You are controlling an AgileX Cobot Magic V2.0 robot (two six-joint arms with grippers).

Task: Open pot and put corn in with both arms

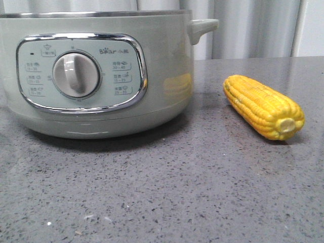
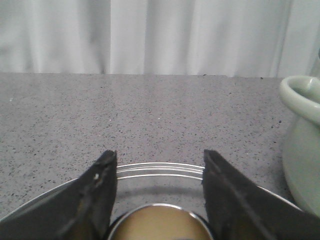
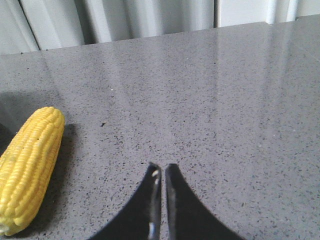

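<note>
The pale-green pot [image 1: 96, 71] fills the left of the front view, its control panel and dial facing me and its steel rim at the top edge. Its side handle also shows in the left wrist view [image 2: 300, 97]. My left gripper [image 2: 159, 152] is beside the pot, its fingers closed against the tan knob [image 2: 160, 224] of a glass lid [image 2: 160, 175] with a steel rim. The yellow corn [image 1: 263, 106] lies on the grey table right of the pot. My right gripper [image 3: 163, 166] is shut and empty over bare table, apart from the corn [image 3: 30, 165].
The grey speckled table [image 1: 177, 192] runs back to white curtains [image 1: 253, 25]. Neither arm shows in the front view. I cannot tell whether the lid rests on the table or hangs just above it.
</note>
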